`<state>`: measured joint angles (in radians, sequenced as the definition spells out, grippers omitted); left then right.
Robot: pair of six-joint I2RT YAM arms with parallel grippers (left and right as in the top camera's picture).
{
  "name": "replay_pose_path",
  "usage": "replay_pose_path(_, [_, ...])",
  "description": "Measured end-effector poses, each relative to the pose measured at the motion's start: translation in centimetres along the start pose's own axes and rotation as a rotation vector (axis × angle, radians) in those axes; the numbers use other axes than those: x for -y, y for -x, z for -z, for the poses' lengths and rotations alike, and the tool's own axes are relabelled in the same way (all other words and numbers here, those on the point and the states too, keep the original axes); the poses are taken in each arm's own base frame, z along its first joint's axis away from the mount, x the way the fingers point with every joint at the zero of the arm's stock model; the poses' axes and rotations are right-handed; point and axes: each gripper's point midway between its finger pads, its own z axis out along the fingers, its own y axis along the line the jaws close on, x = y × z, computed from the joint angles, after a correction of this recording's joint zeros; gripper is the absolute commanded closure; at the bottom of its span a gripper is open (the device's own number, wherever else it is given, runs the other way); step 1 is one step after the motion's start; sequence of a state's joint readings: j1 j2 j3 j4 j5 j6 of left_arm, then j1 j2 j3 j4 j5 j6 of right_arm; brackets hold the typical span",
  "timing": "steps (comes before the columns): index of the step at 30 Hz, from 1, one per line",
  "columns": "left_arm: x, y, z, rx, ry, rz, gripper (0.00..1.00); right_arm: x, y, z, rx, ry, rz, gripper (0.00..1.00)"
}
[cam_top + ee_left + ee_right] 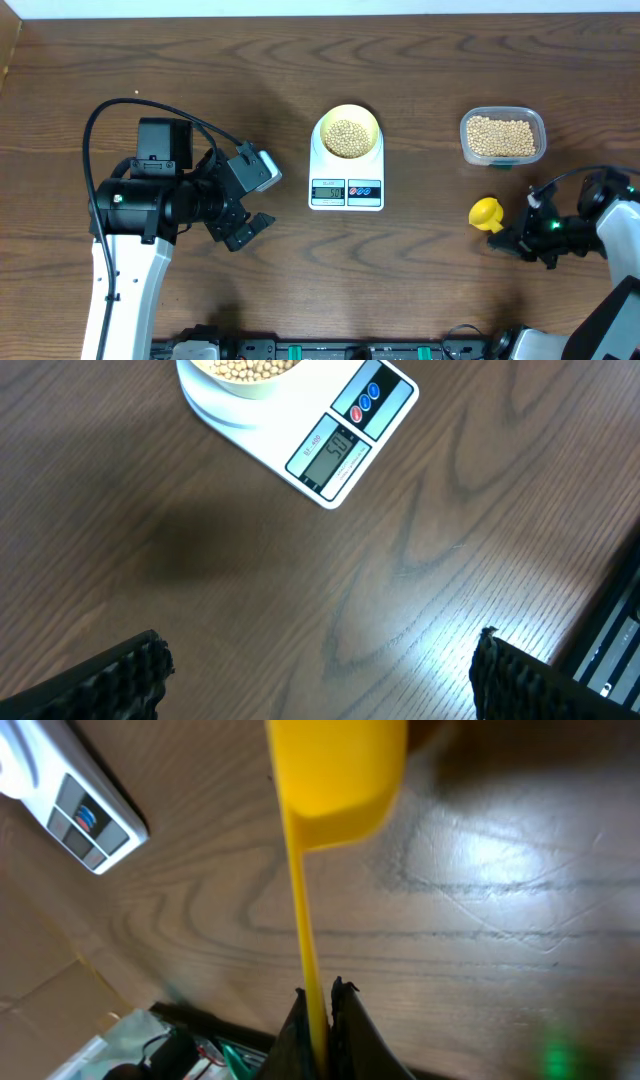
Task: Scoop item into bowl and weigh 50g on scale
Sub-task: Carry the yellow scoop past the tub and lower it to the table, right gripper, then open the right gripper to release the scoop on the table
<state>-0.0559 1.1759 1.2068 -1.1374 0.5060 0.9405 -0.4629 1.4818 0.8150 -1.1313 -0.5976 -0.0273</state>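
The pale yellow bowl (pixel 348 132) holds tan beans (pixel 347 137) and sits on the white scale (pixel 346 188); the scale display (pixel 330 458) reads about 50. The bowl's rim also shows in the left wrist view (pixel 240 375). My right gripper (pixel 515 238) is shut on the handle of the yellow scoop (pixel 486 212), at the right of the table; in the right wrist view the scoop (pixel 335 770) points away from the fingers (pixel 322 995). My left gripper (pixel 250 228) is open and empty, left of the scale, its fingertips (pixel 320 660) wide apart over bare wood.
A clear plastic tub (pixel 503 137) with more beans stands at the back right, behind the scoop. A corner of the scale shows in the right wrist view (pixel 60 795). Black equipment lines the table's front edge (pixel 330 350).
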Motion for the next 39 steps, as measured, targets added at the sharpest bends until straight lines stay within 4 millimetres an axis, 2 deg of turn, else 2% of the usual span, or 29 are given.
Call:
replay_pose_path(4, [0.0,0.0,0.0,0.0,0.0,0.0,0.02,0.3,-0.4,-0.7,-0.006,0.009,-0.025,0.89])
replay_pose_path(5, [0.0,0.0,0.0,0.0,0.0,0.0,0.02,0.4,-0.4,-0.8,-0.008,0.01,-0.033,0.85])
replay_pose_path(7, [0.0,0.0,0.0,0.0,0.0,0.0,0.02,0.4,-0.5,-0.8,-0.008,0.009,-0.047,0.68])
replay_pose_path(11, [0.0,0.0,0.0,0.0,0.0,0.0,0.02,0.4,-0.5,-0.8,-0.008,0.008,-0.055,0.58])
replay_pose_path(13, [0.0,0.0,0.0,0.0,0.0,0.0,0.02,0.5,-0.4,-0.8,-0.007,0.001,-0.054,0.44])
replay_pose_path(14, [0.0,0.0,0.0,0.0,0.0,0.0,0.02,0.7,-0.3,-0.8,-0.003,-0.007,-0.049,0.28])
replay_pose_path(15, [0.0,0.0,0.0,0.0,0.0,0.0,0.02,0.9,0.0,-0.8,0.009,-0.02,-0.047,0.17])
replay_pose_path(16, [0.0,0.0,0.0,0.0,0.0,0.0,0.02,1.1,0.3,-0.8,0.02,-0.031,-0.043,0.06])
replay_pose_path(17, [0.0,0.0,0.0,0.0,0.0,0.0,0.02,1.4,0.8,-0.8,0.042,-0.048,-0.035,0.01])
replay_pose_path(21, [0.0,0.0,0.0,0.0,0.0,0.0,0.02,2.9,2.9,-0.5,0.128,-0.135,-0.047,0.01])
replay_pose_path(25, [0.0,0.0,0.0,0.0,0.0,0.0,0.02,4.6,3.6,0.2,0.162,-0.241,-0.083,0.01])
replay_pose_path(27, [0.0,0.0,0.0,0.0,0.0,0.0,0.02,5.0,4.4,1.8,0.199,-0.315,-0.088,0.01])
replay_pose_path(29, [0.0,0.0,0.0,0.0,0.0,0.0,0.02,4.6,5.6,3.6,0.261,-0.349,-0.07,0.01])
replay_pose_path(31, [0.0,0.0,0.0,0.0,0.0,0.0,0.02,2.1,8.1,8.0,0.425,-0.364,0.001,0.01])
replay_pose_path(33, [0.0,0.0,0.0,0.0,0.0,0.0,0.02,-0.8,9.2,11.1,0.545,-0.344,0.074,0.01])
replay_pose_path(34, [0.0,0.0,0.0,0.0,0.0,0.0,0.02,-2.9,9.6,12.8,0.615,-0.322,0.131,0.01])
replay_pose_path(36, [0.0,0.0,0.0,0.0,0.0,0.0,0.02,-7.5,9.6,15.9,0.738,-0.261,0.255,0.01])
replay_pose_path(37, [0.0,0.0,0.0,0.0,0.0,0.0,0.02,-10.5,9.0,17.7,0.808,-0.213,0.336,0.01])
replay_pose_path(38, [0.0,0.0,0.0,0.0,0.0,0.0,0.02,-11.8,8.6,18.4,0.835,-0.192,0.373,0.01])
replay_pose_path(39, [0.0,0.0,0.0,0.0,0.0,0.0,0.02,-14.3,7.5,20.0,0.893,-0.151,0.446,0.01])
